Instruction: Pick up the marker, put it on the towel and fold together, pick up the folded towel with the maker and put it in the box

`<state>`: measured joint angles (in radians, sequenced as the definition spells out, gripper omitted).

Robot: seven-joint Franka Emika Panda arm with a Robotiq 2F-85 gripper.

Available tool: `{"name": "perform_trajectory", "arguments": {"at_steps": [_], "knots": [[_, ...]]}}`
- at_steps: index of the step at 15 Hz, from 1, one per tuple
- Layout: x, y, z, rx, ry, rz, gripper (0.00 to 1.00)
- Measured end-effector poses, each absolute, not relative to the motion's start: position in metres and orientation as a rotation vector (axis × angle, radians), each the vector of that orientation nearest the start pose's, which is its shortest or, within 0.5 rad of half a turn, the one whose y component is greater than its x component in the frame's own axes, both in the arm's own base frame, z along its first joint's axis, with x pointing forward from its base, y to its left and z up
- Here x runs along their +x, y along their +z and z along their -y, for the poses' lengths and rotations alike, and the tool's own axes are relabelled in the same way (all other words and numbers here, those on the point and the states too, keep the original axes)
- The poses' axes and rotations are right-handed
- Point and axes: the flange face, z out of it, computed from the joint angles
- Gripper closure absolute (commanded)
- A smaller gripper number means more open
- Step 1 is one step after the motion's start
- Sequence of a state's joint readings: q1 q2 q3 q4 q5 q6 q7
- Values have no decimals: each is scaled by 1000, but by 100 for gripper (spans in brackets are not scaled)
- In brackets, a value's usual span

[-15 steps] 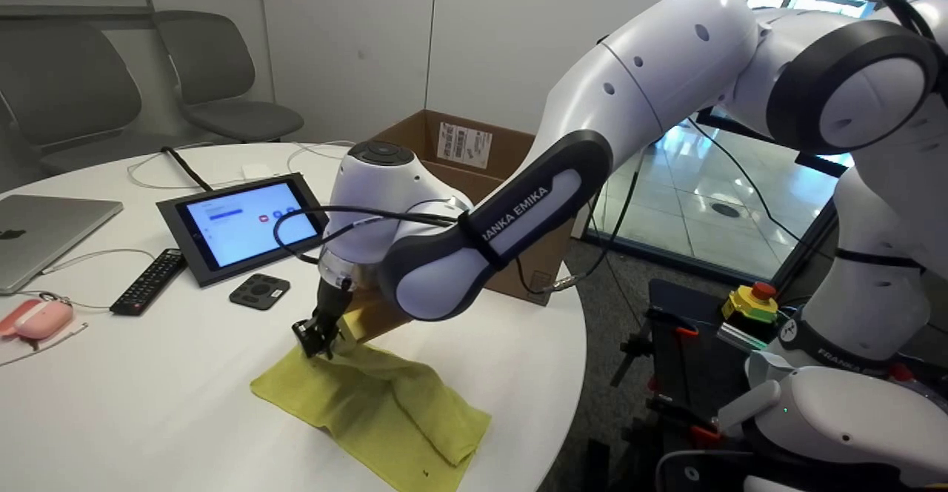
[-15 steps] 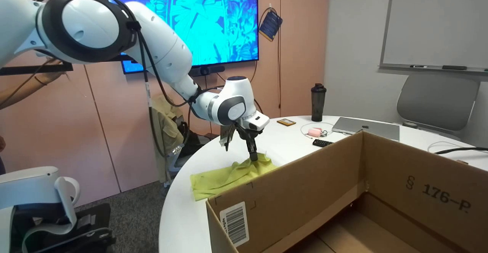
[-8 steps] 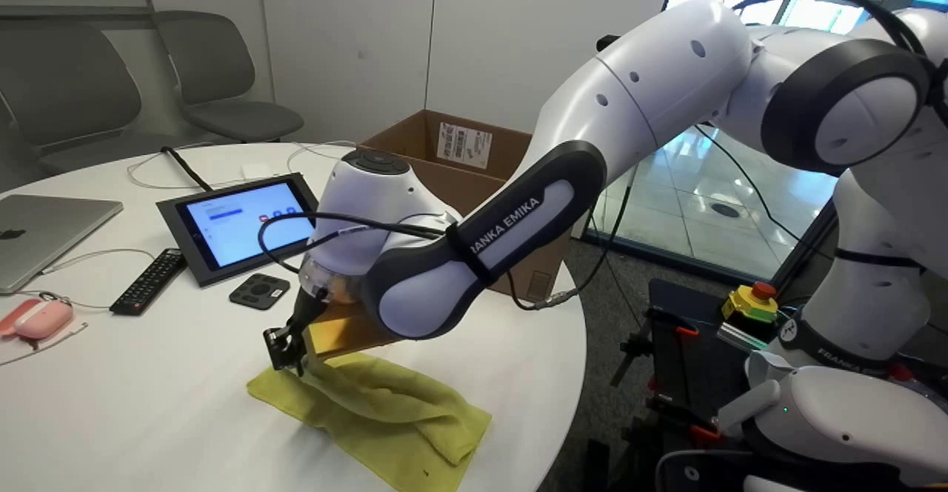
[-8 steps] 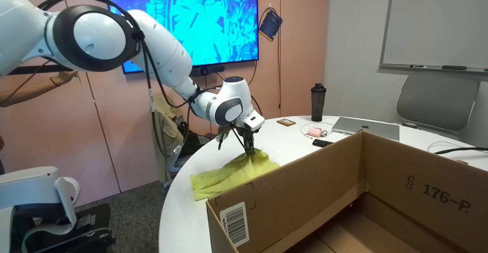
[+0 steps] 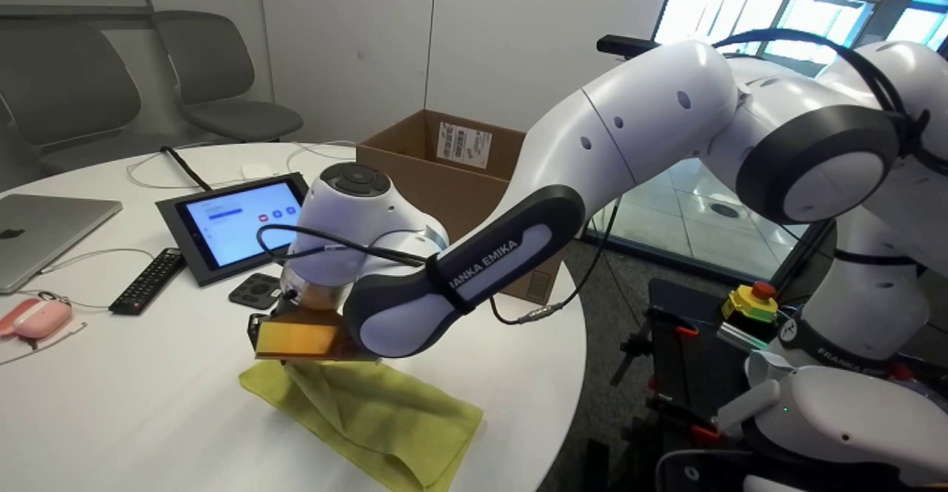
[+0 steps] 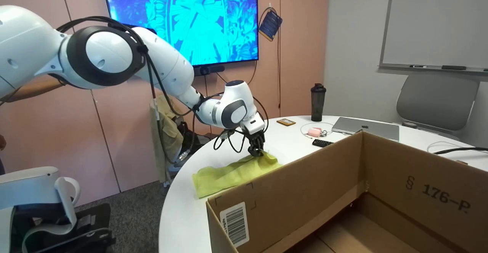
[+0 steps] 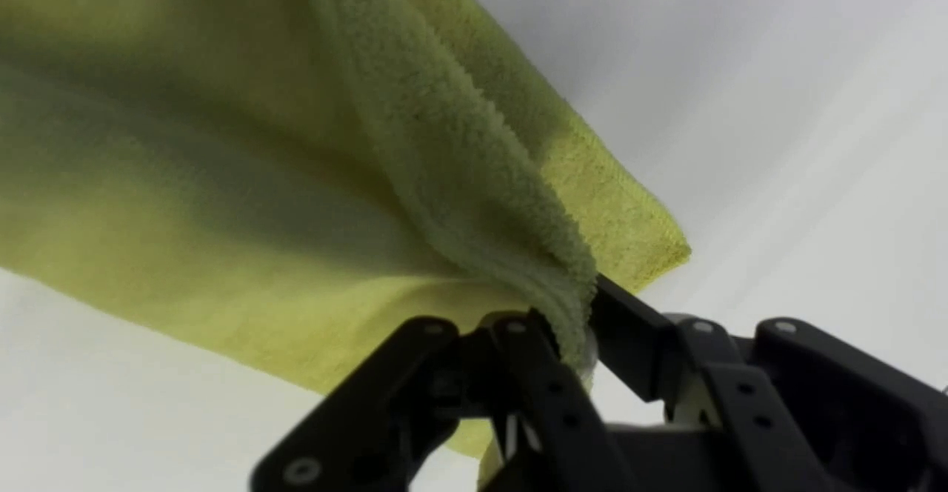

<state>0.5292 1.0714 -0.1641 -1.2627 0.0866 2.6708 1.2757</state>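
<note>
The yellow towel [image 5: 415,421] lies on the white table, partly folded over itself, in both exterior views [image 6: 225,176]. My gripper [image 6: 256,152] is low at one end of the towel. In the wrist view the towel [image 7: 222,240] runs up as a folded ridge between the fingertips [image 7: 570,321], which are shut on it. A flat towel corner shows beyond them. In an exterior view the fingertips are hidden behind the orange-yellow wrist part [image 5: 304,338]. The brown cardboard box [image 5: 437,181] stands behind the arm; its open inside [image 6: 305,192] shows. A marker is on the whiteboard's ledge.
A tablet [image 5: 244,218], a small black puck [image 5: 259,290], a remote [image 5: 148,281], a pink case [image 5: 43,319] and a laptop [image 5: 55,236] lie on the table. A dark bottle [image 6: 318,102] stands at the far edge. Cables hang from the arm.
The gripper, holding the towel's edge, has moved left and lower in an exterior view, and the wrist has turned. The lifted flap now lies over more of the towel.
</note>
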Motion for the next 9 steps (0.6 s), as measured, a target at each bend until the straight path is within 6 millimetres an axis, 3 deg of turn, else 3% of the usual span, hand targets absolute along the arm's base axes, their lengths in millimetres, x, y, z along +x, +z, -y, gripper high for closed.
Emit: {"name": "perform_trajectory", "arguments": {"at_steps": [1,3,6,9], "knots": [[708,139,-311,-2621,-433,-1264,62],[708,136,-320,-2616,-436,-1307,57],[707,134,-332,-2639,-441,-1309,34],[705,144,-348,-2660,-465,-1257,10]]}}
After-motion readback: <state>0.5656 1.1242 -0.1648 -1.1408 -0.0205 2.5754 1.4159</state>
